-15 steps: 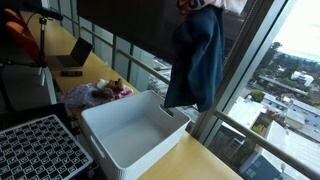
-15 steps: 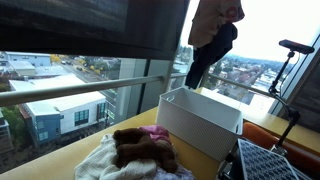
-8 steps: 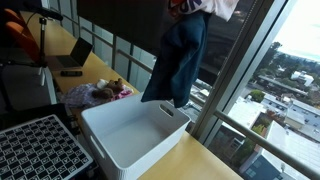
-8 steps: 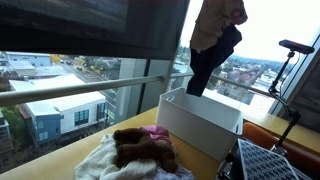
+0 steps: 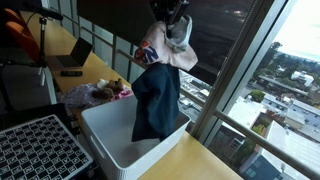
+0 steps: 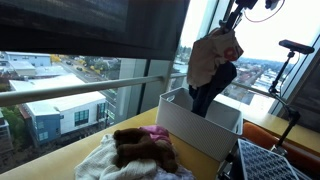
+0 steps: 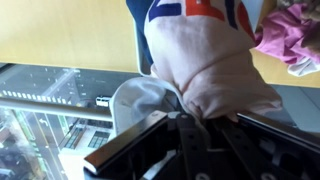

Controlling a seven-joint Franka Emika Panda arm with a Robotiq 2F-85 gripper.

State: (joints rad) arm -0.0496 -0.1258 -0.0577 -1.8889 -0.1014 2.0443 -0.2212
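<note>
My gripper (image 5: 172, 14) is shut on a bundle of clothes (image 5: 165, 48): a pale pink and white garment with a dark blue one (image 5: 155, 100) hanging below it. The bundle hangs over the white rectangular bin (image 5: 112, 150), and the blue garment's lower end reaches down inside it. In another exterior view the gripper (image 6: 232, 20) holds the bundle (image 6: 212, 60) above the bin (image 6: 190, 128). In the wrist view the jaws (image 7: 190, 125) pinch the pale fabric (image 7: 215, 70).
A pile of clothes with a brown stuffed toy and pink pieces (image 6: 135, 150) lies on the wooden table (image 5: 195, 160) by the window. A black-and-white patterned board (image 5: 35, 150) sits next to the bin. A laptop (image 5: 72, 60) stands farther back. Window glass (image 5: 240, 70) lies close behind the bin.
The gripper has come down and moved over the bin with the clothes. The dark blue garment, which hung beside and above the bin, now dips inside it.
</note>
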